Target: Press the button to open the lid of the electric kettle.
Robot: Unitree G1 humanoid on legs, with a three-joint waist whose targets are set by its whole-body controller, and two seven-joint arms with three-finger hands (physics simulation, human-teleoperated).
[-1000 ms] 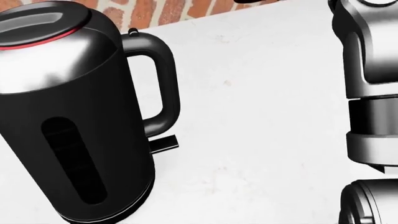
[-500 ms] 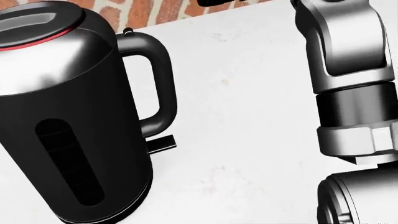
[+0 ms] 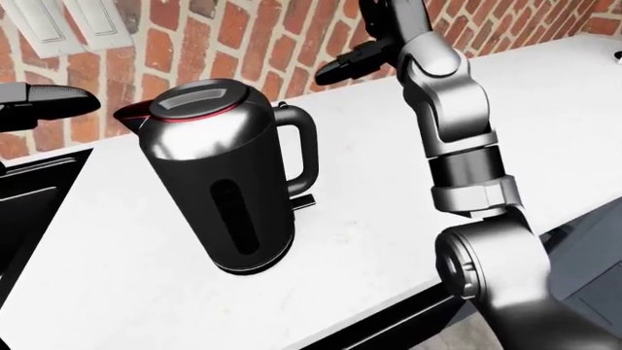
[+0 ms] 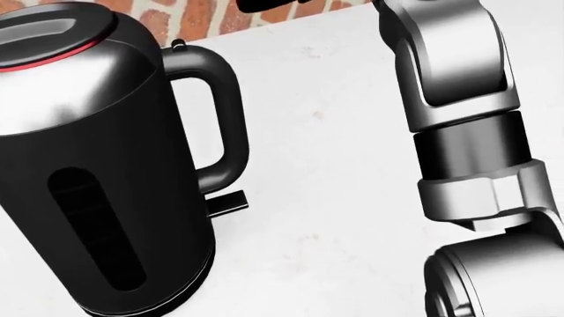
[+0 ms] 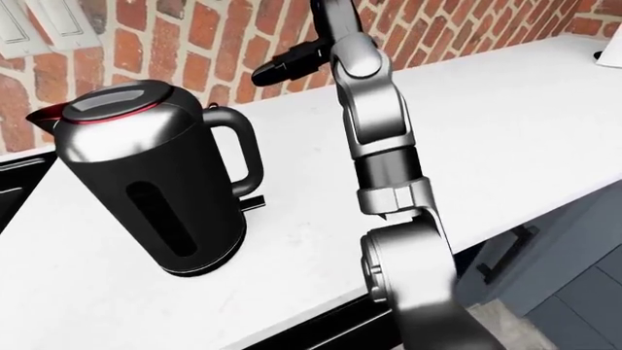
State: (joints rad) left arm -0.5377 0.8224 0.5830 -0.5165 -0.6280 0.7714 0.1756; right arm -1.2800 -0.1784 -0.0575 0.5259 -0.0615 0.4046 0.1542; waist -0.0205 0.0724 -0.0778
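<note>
The electric kettle (image 3: 224, 189) stands upright on the white counter (image 3: 370, 211), black with a silver top. Its red-ringed lid (image 3: 195, 102) is shut. The handle (image 3: 303, 146) faces right, with a small button (image 4: 180, 45) at its top. My right hand (image 3: 352, 64) is raised above the counter, up and to the right of the handle, its black fingers stretched out leftward and apart from the kettle, holding nothing. My left hand (image 3: 47, 100) shows at the left edge, left of the lid, fingers straight and empty.
A brick wall (image 3: 253, 44) runs behind the counter, with white wall plates (image 3: 58, 25) at top left. A black sunken unit (image 3: 29, 204) lies left of the kettle. The counter's near edge (image 5: 321, 292) drops to grey cabinets (image 5: 583, 270).
In the head view my right arm has swung left toward the kettle. The kettle stays put and its lid stays shut.
</note>
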